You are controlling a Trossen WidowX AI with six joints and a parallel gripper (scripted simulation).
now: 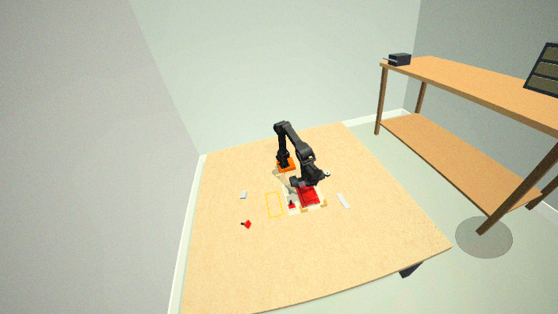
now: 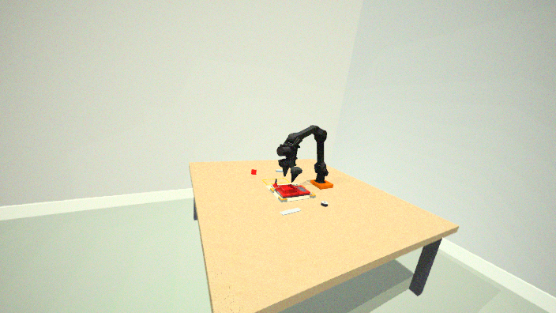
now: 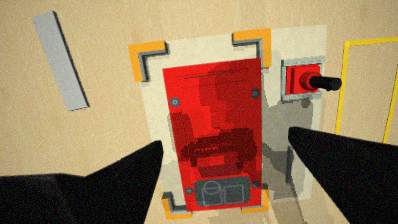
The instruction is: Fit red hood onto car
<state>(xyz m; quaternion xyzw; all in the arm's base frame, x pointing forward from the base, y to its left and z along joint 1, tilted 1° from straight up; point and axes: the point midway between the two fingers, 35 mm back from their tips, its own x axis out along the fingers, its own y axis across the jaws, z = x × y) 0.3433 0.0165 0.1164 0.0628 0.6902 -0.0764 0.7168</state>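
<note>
"Where's the red hood [image 1: 308,195] [image 2: 291,190] [image 3: 215,120] from over there?"

"On the car, in the pale jig [image 1: 293,212] [image 2: 298,198] [image 3: 300,42], framed by orange corner brackets [image 1: 303,209] [image 2: 283,199] [image 3: 250,35]. I see round grey peg tops [image 3: 174,102] near its corners, but I can't tell if it sits perfectly flat."

"And the gripper [image 1: 304,183] [image 2: 289,178] [image 3: 225,140]?"

"Spread wide, nothing held. It hangs above the hood, fingertips clear of it."

"What's that beside the car?"

"A red piece with a black stem [image 1: 292,205] [image 2: 275,185] [image 3: 302,80], in its own little socket on the jig. On the car's other side, a pale grey strip [image 1: 343,201] [image 2: 291,211] [image 3: 60,62] lies on the table [image 1: 337,258] [image 2: 316,245] [image 3: 110,20]."
</note>
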